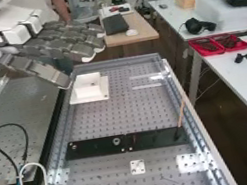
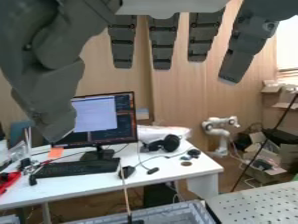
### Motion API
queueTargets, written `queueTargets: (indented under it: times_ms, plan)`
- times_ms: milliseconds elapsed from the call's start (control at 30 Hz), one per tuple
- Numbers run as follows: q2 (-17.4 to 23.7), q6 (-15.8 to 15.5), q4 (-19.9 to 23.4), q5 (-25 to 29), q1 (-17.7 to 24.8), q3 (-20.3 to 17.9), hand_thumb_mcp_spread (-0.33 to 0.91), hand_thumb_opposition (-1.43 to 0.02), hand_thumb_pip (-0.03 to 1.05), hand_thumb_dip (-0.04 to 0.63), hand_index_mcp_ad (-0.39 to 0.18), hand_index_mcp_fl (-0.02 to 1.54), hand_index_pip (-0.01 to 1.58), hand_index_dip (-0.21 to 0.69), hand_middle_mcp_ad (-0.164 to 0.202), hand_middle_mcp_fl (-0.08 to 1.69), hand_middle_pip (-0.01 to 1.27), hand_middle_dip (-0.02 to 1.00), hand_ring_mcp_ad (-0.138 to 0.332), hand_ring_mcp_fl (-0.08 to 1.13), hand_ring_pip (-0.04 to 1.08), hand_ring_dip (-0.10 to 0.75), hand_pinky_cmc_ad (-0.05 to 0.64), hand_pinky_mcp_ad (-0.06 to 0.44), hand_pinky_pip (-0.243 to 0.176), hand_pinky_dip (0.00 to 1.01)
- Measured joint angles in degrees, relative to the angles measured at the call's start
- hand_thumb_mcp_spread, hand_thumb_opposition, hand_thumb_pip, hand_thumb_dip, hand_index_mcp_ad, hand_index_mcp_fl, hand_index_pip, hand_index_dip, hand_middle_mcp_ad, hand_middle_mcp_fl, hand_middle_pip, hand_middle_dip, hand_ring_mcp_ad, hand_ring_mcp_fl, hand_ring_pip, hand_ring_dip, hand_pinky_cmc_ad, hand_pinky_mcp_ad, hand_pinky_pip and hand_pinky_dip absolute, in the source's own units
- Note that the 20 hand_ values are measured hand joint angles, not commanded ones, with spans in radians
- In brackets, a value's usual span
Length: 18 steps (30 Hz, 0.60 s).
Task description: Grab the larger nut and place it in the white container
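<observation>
Currently hand [image 1: 66,43] empty w/ fingers [image 2: 161,45] straight, white container [image 1: 89,87] nr thumb [image 1: 42,71] in high view, PC monitor [image 2: 114,117] beyond in wrist view

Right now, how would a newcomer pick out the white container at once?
Find the long metal table full of holes and look past the black strip to its far end. The white container sits there, towards the table's left side in the high view. It is a raised, boxy shape on a wider flat base, unlike the low white plate nearer the camera.
</observation>
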Motion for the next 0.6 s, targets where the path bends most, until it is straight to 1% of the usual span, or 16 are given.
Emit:
queueTargets:
  times_ms: [200,600]
  plan:
    - [-0.24,-0.33,-2.16,-0.89,-0.34,1.03,0.18,-0.76,0.67,0.188,-0.138,0.04,0.28,0.019,0.077,0.03,0.13,0.23,0.175,0.0,0.07,0.112,0.365,0.311,-0.105,0.58]
    - [-1.35,-1.04,-4.0,-4.35,-1.38,2.84,0.18,-0.76,0.67,0.188,-0.138,0.04,0.28,0.021,0.077,0.03,0.13,0.23,0.176,0.0,0.07,0.112,0.365,0.311,-0.105,0.58]
